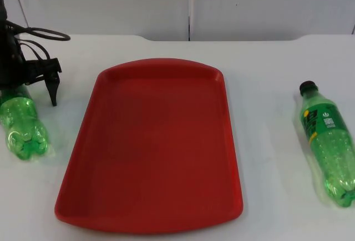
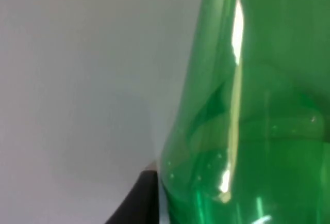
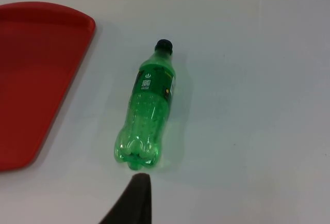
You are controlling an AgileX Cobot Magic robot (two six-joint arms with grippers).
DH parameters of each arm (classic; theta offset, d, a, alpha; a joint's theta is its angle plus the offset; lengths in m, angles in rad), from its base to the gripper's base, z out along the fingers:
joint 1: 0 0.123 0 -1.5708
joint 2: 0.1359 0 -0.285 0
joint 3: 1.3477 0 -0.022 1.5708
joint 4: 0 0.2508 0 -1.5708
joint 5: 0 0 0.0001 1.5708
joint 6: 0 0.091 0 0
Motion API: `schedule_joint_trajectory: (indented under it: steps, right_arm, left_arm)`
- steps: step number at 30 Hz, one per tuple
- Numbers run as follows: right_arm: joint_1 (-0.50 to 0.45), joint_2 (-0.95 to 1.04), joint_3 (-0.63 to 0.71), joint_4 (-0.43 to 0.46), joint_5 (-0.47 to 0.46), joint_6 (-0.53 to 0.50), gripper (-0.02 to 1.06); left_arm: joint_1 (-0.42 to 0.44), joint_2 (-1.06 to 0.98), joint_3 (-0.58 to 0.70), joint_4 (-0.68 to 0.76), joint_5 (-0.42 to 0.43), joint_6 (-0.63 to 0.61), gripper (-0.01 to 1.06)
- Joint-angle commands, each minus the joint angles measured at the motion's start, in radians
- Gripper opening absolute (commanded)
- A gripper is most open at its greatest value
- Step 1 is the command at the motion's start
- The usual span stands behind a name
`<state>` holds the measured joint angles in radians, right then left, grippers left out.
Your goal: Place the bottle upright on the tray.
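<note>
A red tray [image 1: 150, 141] lies flat in the middle of the white table. Left of it a green bottle [image 1: 23, 127] lies on its side, base toward the front. My left gripper [image 1: 25, 88] is down over its upper part, open; one black finger [image 1: 53, 91] stands just right of the bottle, apart from it. The bottle's neck is hidden under the gripper. In the left wrist view the green bottle [image 2: 247, 110] is very close beside a fingertip [image 2: 136, 201]. My right gripper [image 3: 135, 203] hovers high above the table, well away from a second green bottle [image 3: 147, 113].
The second bottle [image 1: 328, 141], with a black cap [image 1: 308, 87] pointing to the back, lies on its side right of the tray, clear of the tray's edge [image 3: 77, 59]. A grey partition wall [image 1: 188, 2] closes the table at the back.
</note>
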<state>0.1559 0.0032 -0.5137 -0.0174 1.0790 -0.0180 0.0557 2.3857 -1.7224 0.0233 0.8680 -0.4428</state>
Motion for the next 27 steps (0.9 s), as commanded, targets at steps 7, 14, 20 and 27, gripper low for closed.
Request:
schedule_joint_trajectory:
  steps: [7, 14, 20, 27]
  right_arm:
    - [-0.005, -0.003, -0.001, 0.001, -0.001, 0.002, 1.05]
    - [-0.005, -0.003, -0.001, 0.001, -0.001, 0.002, 1.05]
    - [-0.005, -0.003, -0.001, 0.001, -0.001, 0.002, 1.05]
    - [-0.005, -0.003, -0.001, 0.001, -0.001, 0.002, 1.05]
  left_arm:
    - [-0.004, -0.002, 0.003, 0.014, -0.003, 0.000, 1.02]
    - [-0.004, -0.002, 0.003, 0.014, -0.005, -0.011, 0.65]
    - [-0.004, -0.002, 0.003, 0.011, -0.013, -0.036, -0.01]
    - [-0.004, 0.000, 0.003, 0.011, -0.007, -0.048, 0.00]
